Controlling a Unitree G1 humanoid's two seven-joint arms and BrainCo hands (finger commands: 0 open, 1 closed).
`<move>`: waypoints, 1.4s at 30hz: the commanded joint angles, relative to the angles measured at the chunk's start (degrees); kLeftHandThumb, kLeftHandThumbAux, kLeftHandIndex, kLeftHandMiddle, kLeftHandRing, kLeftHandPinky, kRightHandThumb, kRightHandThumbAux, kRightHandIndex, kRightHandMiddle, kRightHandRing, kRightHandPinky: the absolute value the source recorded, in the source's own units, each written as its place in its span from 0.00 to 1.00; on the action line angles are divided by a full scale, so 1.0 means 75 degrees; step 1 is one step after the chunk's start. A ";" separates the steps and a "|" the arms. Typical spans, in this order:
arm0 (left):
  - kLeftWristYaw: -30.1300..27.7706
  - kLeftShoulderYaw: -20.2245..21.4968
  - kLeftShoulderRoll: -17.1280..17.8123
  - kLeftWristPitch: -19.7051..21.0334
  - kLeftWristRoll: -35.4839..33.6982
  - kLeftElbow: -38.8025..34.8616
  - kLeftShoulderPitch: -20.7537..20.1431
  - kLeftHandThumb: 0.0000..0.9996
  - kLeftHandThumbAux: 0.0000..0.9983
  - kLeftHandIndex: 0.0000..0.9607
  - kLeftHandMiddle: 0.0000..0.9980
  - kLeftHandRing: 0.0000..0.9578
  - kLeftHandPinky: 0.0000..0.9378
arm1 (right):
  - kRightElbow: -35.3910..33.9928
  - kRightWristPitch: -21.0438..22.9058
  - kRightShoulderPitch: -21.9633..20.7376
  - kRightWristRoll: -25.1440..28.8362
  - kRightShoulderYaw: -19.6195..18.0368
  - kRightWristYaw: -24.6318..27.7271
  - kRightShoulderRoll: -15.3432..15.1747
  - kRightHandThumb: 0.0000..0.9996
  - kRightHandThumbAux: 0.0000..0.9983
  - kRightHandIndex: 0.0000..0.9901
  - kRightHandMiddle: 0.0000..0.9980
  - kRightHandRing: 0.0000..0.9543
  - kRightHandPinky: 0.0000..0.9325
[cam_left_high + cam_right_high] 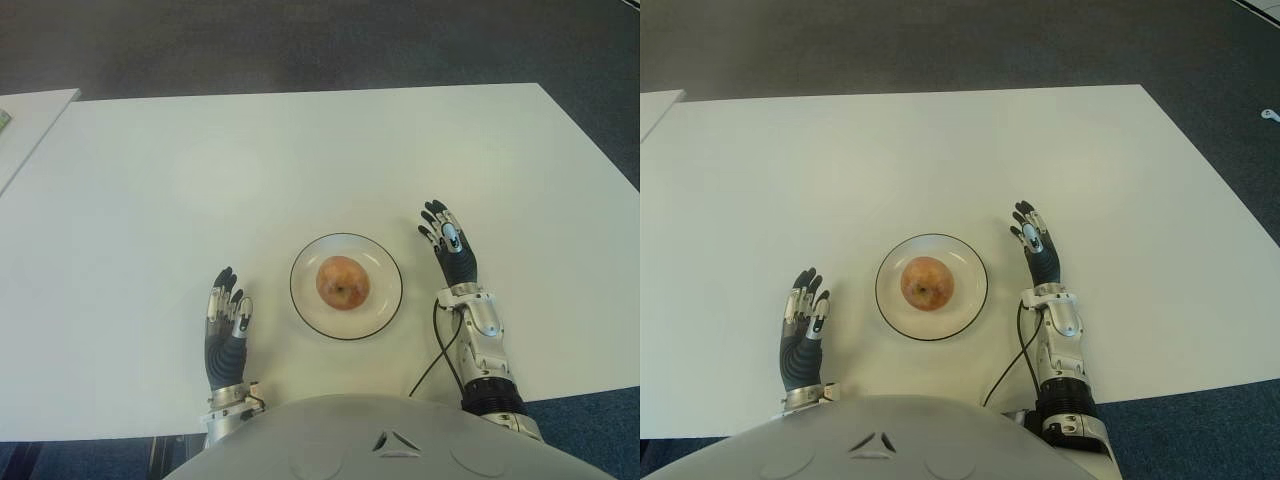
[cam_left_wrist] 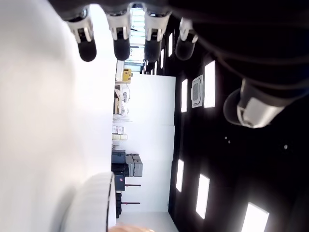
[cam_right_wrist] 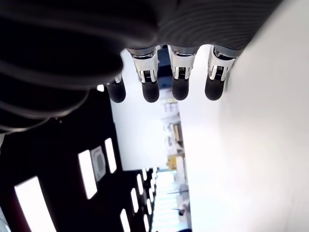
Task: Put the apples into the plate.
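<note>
Apple (image 1: pixel 343 282) sits in middle of plate (image 1: pixel 310 308), near table's (image 1: pixel 300 160) near edge, approx centred btw both hands. No other apple visible on table, so task looks done as far as can be seen. Left hand (image 1: pixel 226 325) just left of plate, right hand (image 1: pixel 453 252) just right; both w/ fingers straight, spread, holding nothing.

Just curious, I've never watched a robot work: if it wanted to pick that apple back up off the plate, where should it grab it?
Probably from above, fingers closing around the apple's round sides. It sits stem-dimple up in the middle of the shallow plate, whose rim hinders a low sideways approach. Both the open right hand and the open left hand flank it.
</note>
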 commanded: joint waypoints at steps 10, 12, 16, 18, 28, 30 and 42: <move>-0.0308 0.0333 0.0047 0.0398 -0.0121 0.0180 -0.0198 0.10 0.46 0.00 0.00 0.00 0.00 | 0.0731 -0.0226 0.0461 -0.0291 0.0113 -0.0300 0.0295 0.03 0.35 0.00 0.00 0.00 0.00; -0.0401 0.0334 0.0095 0.0402 -0.0135 0.0156 -0.0220 0.10 0.47 0.00 0.00 0.00 0.00 | 0.0682 -0.0266 0.0527 -0.0313 0.0103 -0.0345 0.0301 0.03 0.36 0.00 0.00 0.00 0.00; -0.0551 0.0358 0.0114 0.0472 -0.0196 0.0112 -0.0236 0.09 0.47 0.00 0.00 0.00 0.00 | 0.0596 -0.0307 0.0621 -0.0311 0.0099 -0.0364 0.0304 0.03 0.37 0.00 0.00 0.00 0.00; -0.0632 0.0358 0.0119 0.0519 -0.0237 0.0080 -0.0253 0.09 0.48 0.00 0.00 0.00 0.00 | 0.0472 -0.0325 0.0753 -0.0258 0.0096 -0.0305 0.0284 0.04 0.38 0.00 0.00 0.00 0.00; -0.0703 0.0425 -0.0012 0.1020 -0.0379 -0.0216 -0.0172 0.11 0.49 0.00 0.00 0.00 0.00 | 0.0127 -0.0754 0.1263 -0.0286 0.0184 0.0019 0.0211 0.05 0.41 0.00 0.00 0.00 0.00; -0.0678 0.0457 -0.0043 0.1007 -0.0337 -0.0221 -0.0165 0.12 0.50 0.00 0.00 0.00 0.00 | 0.0026 -0.0781 0.1379 -0.0342 0.0208 0.0007 0.0199 0.06 0.41 0.00 0.00 0.00 0.00; -0.0683 0.0539 -0.0125 0.0941 -0.0376 -0.0179 -0.0166 0.13 0.51 0.00 0.00 0.00 0.00 | -0.0887 -0.0713 0.2285 -0.0206 0.0289 0.0124 0.0194 0.07 0.41 0.00 0.00 0.00 0.00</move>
